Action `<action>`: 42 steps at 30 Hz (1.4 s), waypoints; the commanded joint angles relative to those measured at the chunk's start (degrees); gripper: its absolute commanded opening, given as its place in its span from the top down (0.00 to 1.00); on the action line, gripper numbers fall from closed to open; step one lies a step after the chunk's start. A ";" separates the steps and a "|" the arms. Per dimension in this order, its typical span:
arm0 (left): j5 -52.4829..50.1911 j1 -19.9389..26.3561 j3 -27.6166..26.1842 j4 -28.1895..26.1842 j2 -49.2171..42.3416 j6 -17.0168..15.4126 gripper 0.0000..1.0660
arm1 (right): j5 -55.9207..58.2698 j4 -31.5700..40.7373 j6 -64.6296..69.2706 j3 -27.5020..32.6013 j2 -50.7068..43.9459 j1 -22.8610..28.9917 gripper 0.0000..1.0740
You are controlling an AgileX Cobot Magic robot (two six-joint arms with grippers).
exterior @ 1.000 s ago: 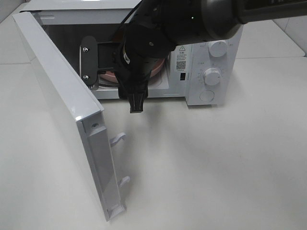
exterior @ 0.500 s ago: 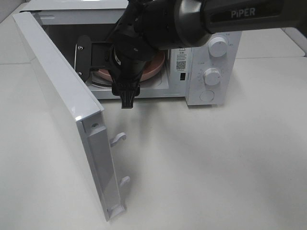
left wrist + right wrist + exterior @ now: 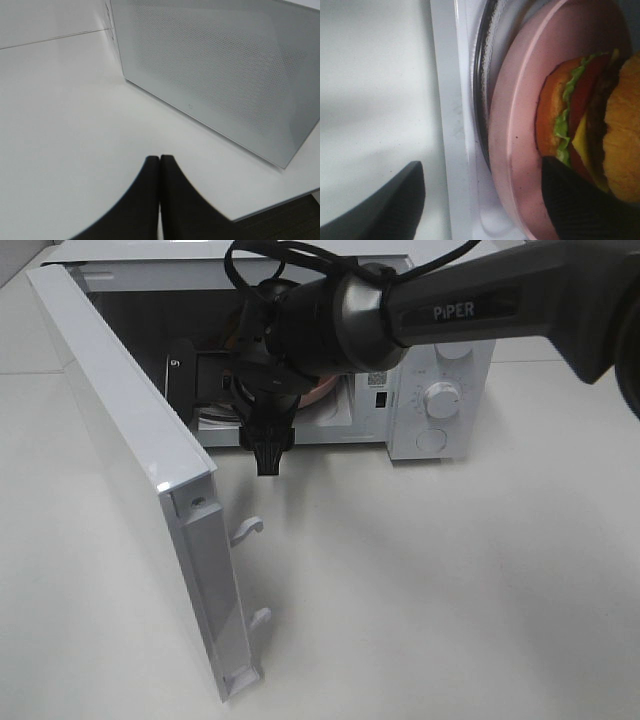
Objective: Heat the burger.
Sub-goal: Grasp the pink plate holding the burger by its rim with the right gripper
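Since one second ago my right arm (image 3: pixel 470 310) swung slightly toward the door (image 3: pixel 120 460). Right tool (image 3: pixel 482 167) is released; the burger (image 3: pixel 585 115) lies on pink plate (image 3: pixel 520 100) inside microwave (image 3: pixel 472 405). Door closing and heating remain.

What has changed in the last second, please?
The right end effector slid a little leftward along the front of the microwave in the high view, its arm sinking lower in frame; jaws wide open throughout, nothing gripped or released. The door stayed open, the pink plate under the burger stayed inside.
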 commanded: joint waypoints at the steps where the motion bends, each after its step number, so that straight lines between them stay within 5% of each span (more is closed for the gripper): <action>1: -0.92 0.23 0.06 -0.17 -1.15 -0.23 1.00 | -0.40 -1.32 1.32 -0.40 1.20 0.00 0.40; 42: -0.92 0.23 0.06 -0.17 -1.15 -0.23 1.00 | -6.59 -1.49 5.21 -0.86 6.02 -4.64 0.46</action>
